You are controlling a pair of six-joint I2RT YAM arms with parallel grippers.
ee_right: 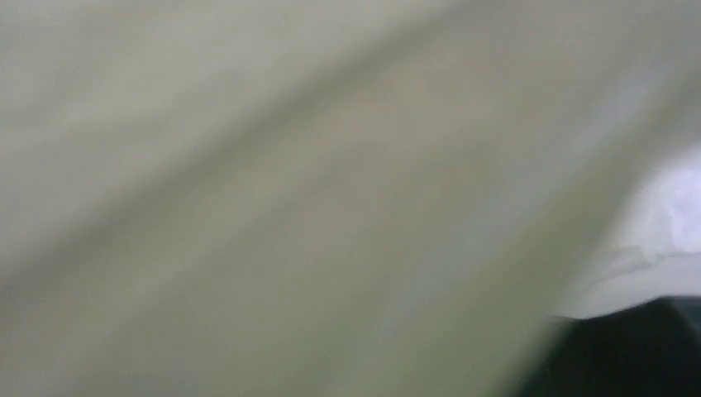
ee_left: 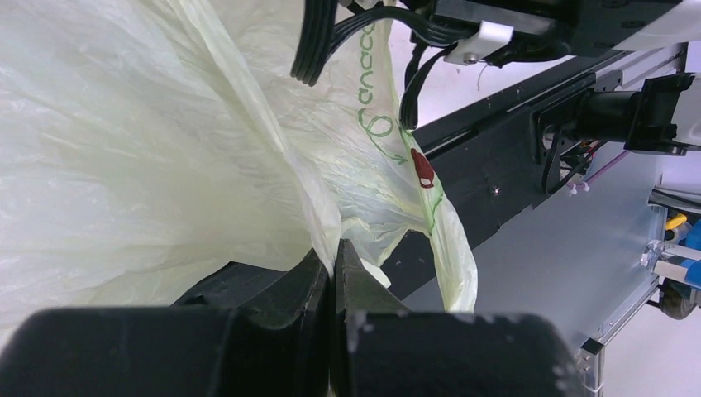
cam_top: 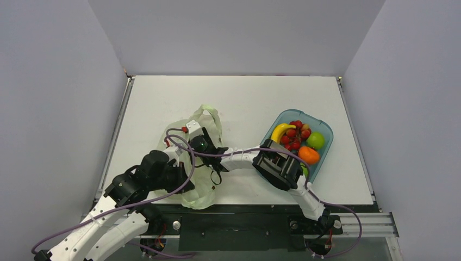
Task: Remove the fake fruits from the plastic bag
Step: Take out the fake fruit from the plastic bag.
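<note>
**Pale-green film pinched at the near edge, fruit in the tray**

Thin, crinkled and translucent, the plastic bag lies on the near-left part of the white table. Its loop handles point toward the far side, and its near end hangs over the table's front edge onto the dark rail.

The left gripper has its jaws pressed together on a raised fold of the bag, with only the film between the tips. Just past that fold, the left wrist view shows the bag's free edge with green print and a small red mark, falling in front of the rail.

The right arm reaches across from its base to the middle of the bag, where the right gripper sits among the film. Its wrist view is filled with blurred pale-green plastic and one dark corner. The jaws stand open, but I cannot tell how wide or whether they hold anything.

The banana and the orange fruit lie in the blue tray, beside a red cluster and a green fruit. The tray sits near the table's right edge, and its near corner is under the right arm's elbow.

Bare tabletop shows between bag and tray and runs on to the far edge. Grey walls close in on the left, far and right sides.
</note>
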